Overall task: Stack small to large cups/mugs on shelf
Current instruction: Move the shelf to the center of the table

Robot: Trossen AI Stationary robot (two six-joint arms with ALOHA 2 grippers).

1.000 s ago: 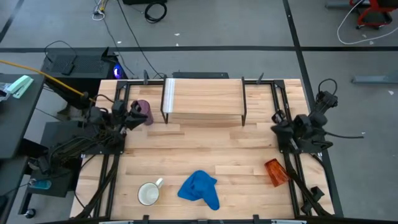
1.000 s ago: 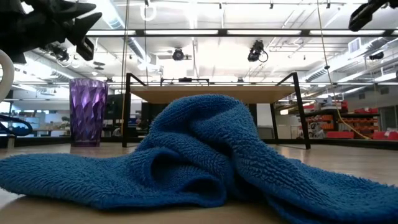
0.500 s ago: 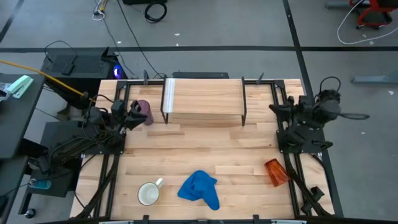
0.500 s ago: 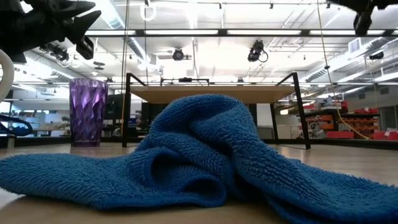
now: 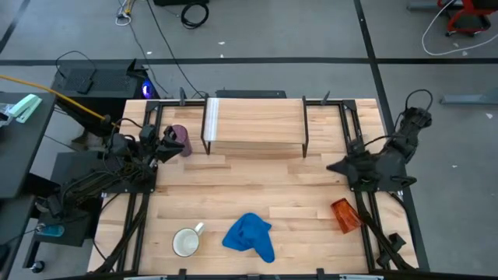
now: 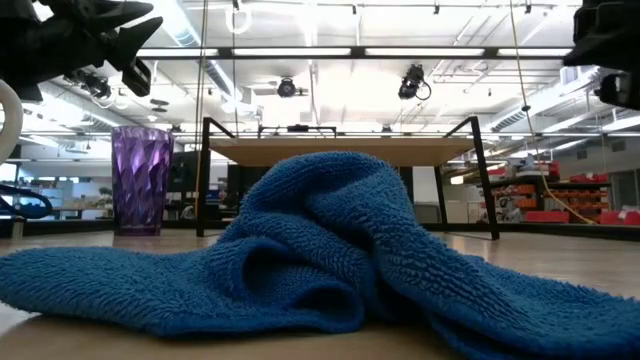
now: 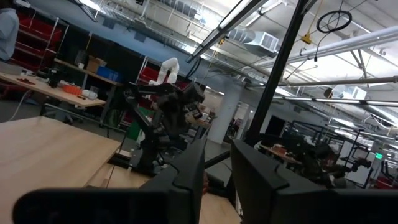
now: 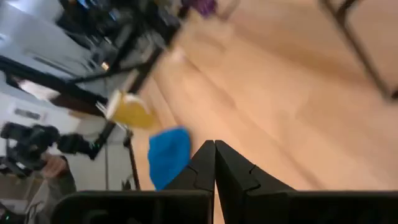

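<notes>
Low view: blue cloth (image 6: 330,250) perhaps masking shelf (image 6: 340,150).

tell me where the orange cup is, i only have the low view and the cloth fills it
Observer: The orange cup is at the table's front right, apparently on its side, beside the right arm's base.
Operator: and the mug
Observer: The white mug stands upright at the front left, just left of the blue cloth.
Operator: right fingers open
Observer: No, the right gripper has its fingers shut on nothing, over the table in front of the shelf's right end.
</notes>
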